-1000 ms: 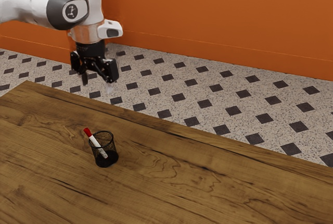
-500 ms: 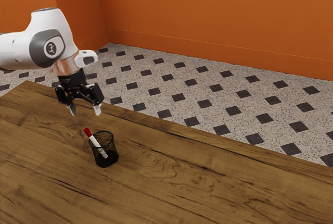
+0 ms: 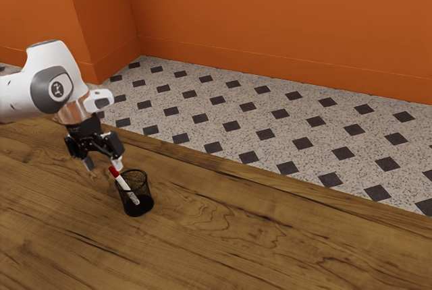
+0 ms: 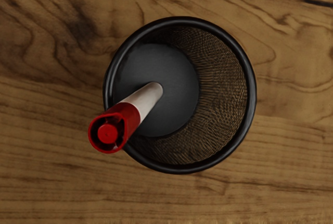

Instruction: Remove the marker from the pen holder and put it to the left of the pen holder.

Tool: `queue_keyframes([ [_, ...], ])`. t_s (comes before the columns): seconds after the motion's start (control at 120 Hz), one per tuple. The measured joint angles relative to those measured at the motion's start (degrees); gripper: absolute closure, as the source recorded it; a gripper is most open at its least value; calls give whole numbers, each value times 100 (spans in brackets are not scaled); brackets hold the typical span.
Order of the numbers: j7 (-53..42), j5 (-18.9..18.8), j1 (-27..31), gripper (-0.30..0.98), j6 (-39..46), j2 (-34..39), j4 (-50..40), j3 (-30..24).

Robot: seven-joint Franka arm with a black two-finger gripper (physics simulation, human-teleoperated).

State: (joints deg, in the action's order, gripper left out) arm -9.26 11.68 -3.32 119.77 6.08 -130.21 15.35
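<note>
The desk (image 3: 270, 249) is brown wood with dark streaks in its grain, its long edge slanting down toward four o'clock in the exterior view. Standing upright on it is the black mesh pen holder (image 3: 138, 209), toward eight o'clock from that view's middle, with swirling grain beside it toward four o'clock.

The pen holder (image 3: 146, 193) is standing on the tabletop (image 3: 270, 249), in from the far edge and toward the exterior view's left. The marker (image 3: 123, 183) is leaning inside it, its upper end jutting over the rim toward the exterior view's left. Beyond the far edge the floor (image 3: 270, 116) is stretching back, the wall (image 3: 270, 20) rising behind it.
</note>
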Motion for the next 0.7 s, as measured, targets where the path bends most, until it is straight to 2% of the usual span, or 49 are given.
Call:
queue_keyframes([
  [0.333, -452, 188, -24, 0, 51, -677, 365, 161],
  [0.7, -733, 308, 7, 0, 88, -1076, 661, 123],
])
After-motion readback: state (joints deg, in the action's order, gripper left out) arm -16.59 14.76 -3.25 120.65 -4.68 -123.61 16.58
